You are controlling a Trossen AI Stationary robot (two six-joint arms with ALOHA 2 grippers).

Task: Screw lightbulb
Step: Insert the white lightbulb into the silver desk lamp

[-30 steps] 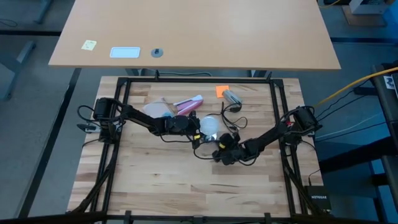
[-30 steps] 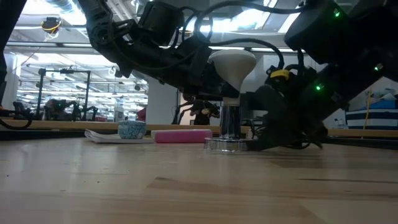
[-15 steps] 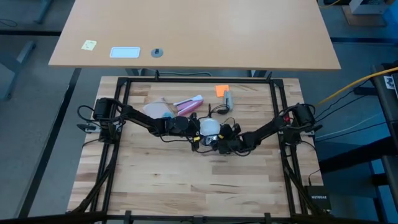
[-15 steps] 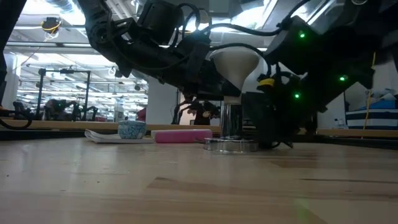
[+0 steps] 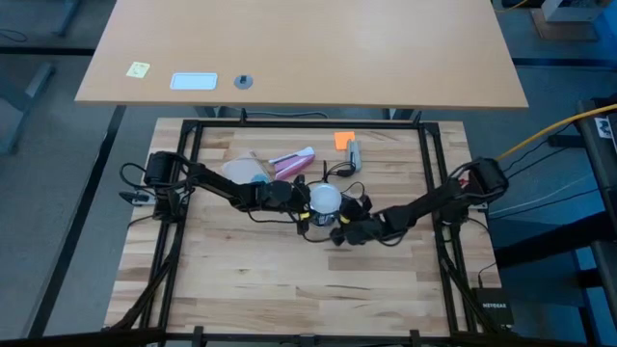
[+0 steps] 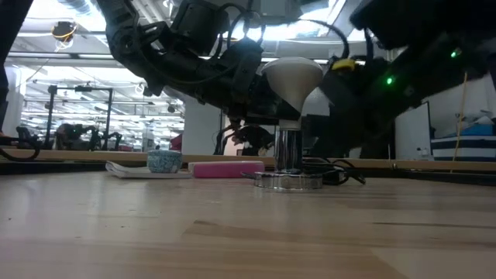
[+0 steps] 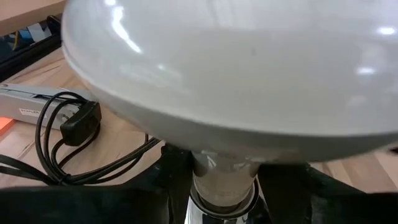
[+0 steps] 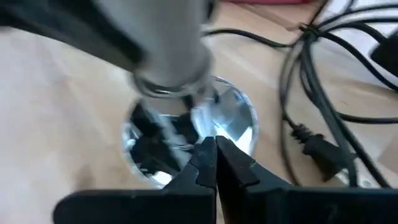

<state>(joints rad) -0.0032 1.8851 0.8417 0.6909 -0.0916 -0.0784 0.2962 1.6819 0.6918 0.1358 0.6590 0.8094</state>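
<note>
Lightbulb [image 6: 292, 79] is standing upright in the silvery socket [image 6: 289, 167] near the table [image 5: 289, 289] centre, with the left gripper [image 5: 307, 200] clamping its neck. Right gripper [image 8: 214, 163], fingers pressed together and empty, is hovering just beside the socket's base.

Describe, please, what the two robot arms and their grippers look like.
Both arms are dark, slim and jointed, with black cables looped along them. The right gripper ends in two black, tapered fingers. In the low view the right arm shows green indicator lights and a yellow fitting. The left gripper is equally black.
</note>
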